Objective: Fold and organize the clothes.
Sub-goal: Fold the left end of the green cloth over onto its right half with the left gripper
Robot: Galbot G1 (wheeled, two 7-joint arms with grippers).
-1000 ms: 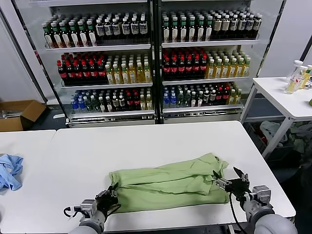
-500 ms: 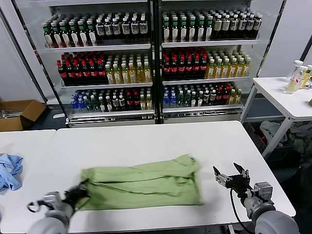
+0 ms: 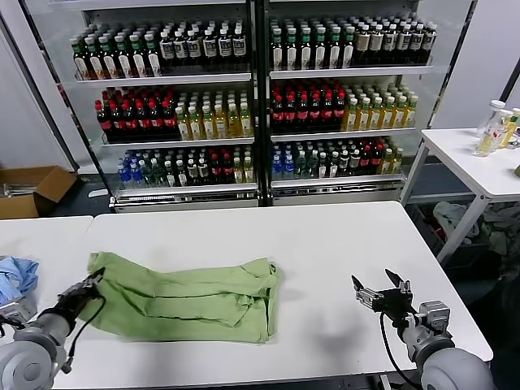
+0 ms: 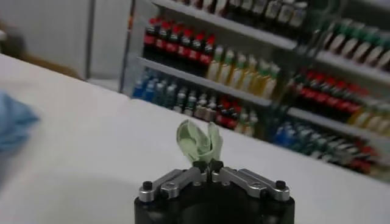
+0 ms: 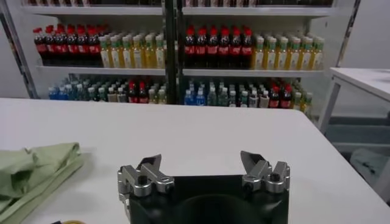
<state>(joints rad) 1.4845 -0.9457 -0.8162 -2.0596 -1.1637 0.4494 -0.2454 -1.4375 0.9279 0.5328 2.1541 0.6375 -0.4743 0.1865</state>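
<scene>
Lying folded at lower left of the white desk [image 3: 325,236], the light green cotton shirt [image 3: 187,296] has one corner pinched by the left gripper [image 3: 84,288], fingers closed. Right gripper [image 3: 380,291] at lower right, fingers spread wide, holding nothing.

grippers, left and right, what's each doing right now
Left gripper: shut on the green shirt edge.
Right gripper: open, holding nothing.

Setting: a mock retail store used as a robot test area. Glass-fronted shelving [image 3: 260,106] carries 3 visible tiers of bottled drinks [image 3: 162,114], sorted by colour. White desks [image 3: 325,236] stand before it; a cardboard box [image 3: 28,188] lies on the floor.
</scene>
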